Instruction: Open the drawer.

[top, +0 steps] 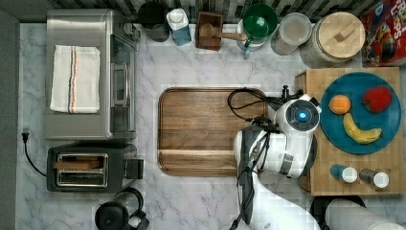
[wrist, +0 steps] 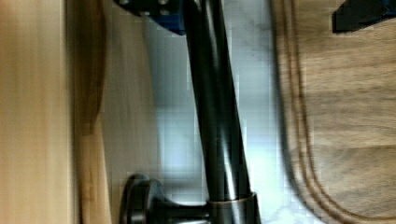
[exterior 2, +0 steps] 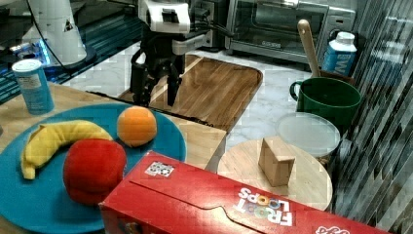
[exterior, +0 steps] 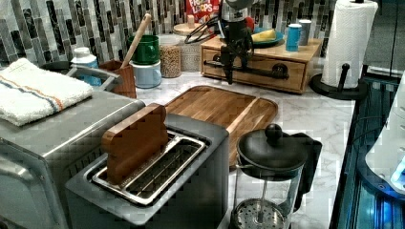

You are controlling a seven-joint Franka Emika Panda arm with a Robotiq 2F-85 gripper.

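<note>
1. The drawer (exterior: 253, 67) sits closed at the counter's back edge.
2. The gripper (exterior 2: 156, 97) straddles its black bar handle (wrist: 217, 121), fingers spread, unclenched.
3. Clench squarely, then pull straight outward.

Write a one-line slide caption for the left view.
Panda hand lowered at the black bar handle of the closed light-wood drawer, behind the walnut tray.

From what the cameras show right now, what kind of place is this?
Most likely a kitchen counter, perhaps a staged one. A toaster and a toaster oven stand on the marble countertop, with a plate of fruit on a wooden drawer unit.
</note>
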